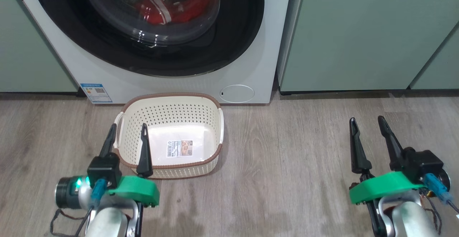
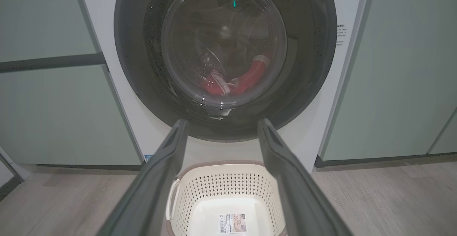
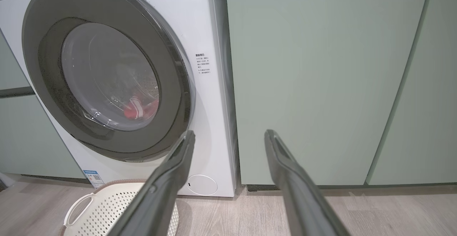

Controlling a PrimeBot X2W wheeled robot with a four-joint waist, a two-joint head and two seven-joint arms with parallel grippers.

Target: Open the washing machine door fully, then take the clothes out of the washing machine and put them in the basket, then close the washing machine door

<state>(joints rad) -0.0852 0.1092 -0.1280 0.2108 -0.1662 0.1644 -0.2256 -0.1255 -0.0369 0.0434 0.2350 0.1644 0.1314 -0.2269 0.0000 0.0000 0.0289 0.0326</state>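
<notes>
Pale green cabinets (image 1: 358,32) are seen on both sides of the washing machine (image 1: 258,50) at the top of the frame. Its door (image 1: 240,32) appears shut, flat against the front and faced toward the camera, so no step is judged done. The clothes (image 1: 168,7) are seen behind the window. The basket (image 1: 172,95) is set empty on the wooden floor (image 1: 287,151) just below the door, long axis laid left to right, mouth upward. The left tool (image 1: 128,126), lower left, and the right tool (image 1: 367,119), lower right, are spread apart with nothing gripped.
</notes>
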